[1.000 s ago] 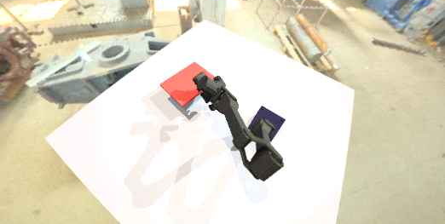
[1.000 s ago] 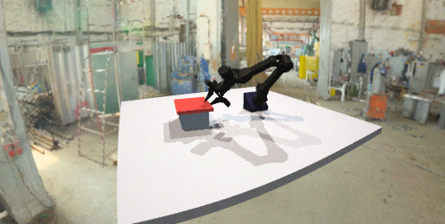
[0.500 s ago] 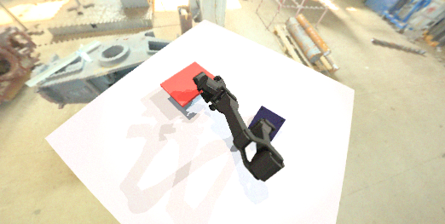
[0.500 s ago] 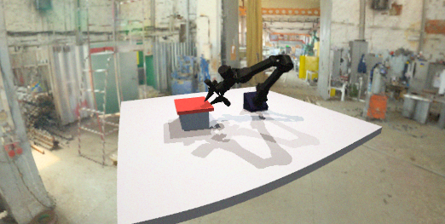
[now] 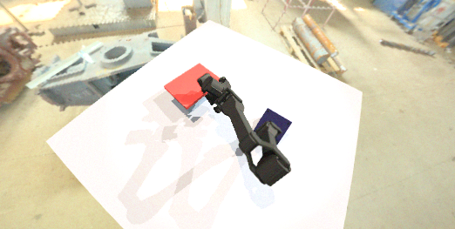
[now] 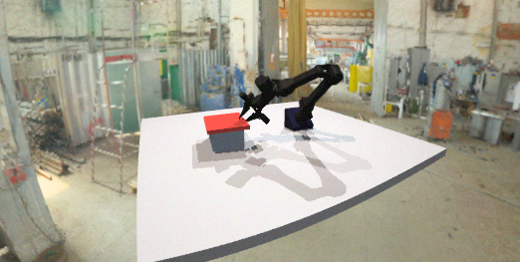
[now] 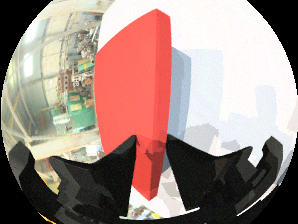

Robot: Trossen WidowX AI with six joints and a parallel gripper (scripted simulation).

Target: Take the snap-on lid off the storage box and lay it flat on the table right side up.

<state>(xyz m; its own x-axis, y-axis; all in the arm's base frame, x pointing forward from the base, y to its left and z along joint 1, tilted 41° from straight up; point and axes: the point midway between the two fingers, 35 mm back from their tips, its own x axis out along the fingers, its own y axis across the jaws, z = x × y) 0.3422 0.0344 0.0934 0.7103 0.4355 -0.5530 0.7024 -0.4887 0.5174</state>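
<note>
The red lid [image 5: 187, 85] [image 6: 224, 122] [image 7: 132, 85] lies right side up on top of the blue-grey storage box [image 6: 228, 141] [image 7: 179, 90], which stands upright on the table. In the exterior view the lid looks about level, and no clear gap shows between it and the box. My gripper [image 6: 243, 117] [image 7: 150, 139] is shut on the lid at its edge nearest the arm, one finger on each side in the wrist view. The exact contact of the fingertips is hard to see in the top and exterior views.
The white table [image 5: 314, 99] [image 6: 174, 208] carries the box and the arm. A dark navy block [image 5: 282, 126] [image 6: 293, 119] stands at the arm's base. Shadows of the arm and box fall across the table. The table's edges drop off to the workshop floor.
</note>
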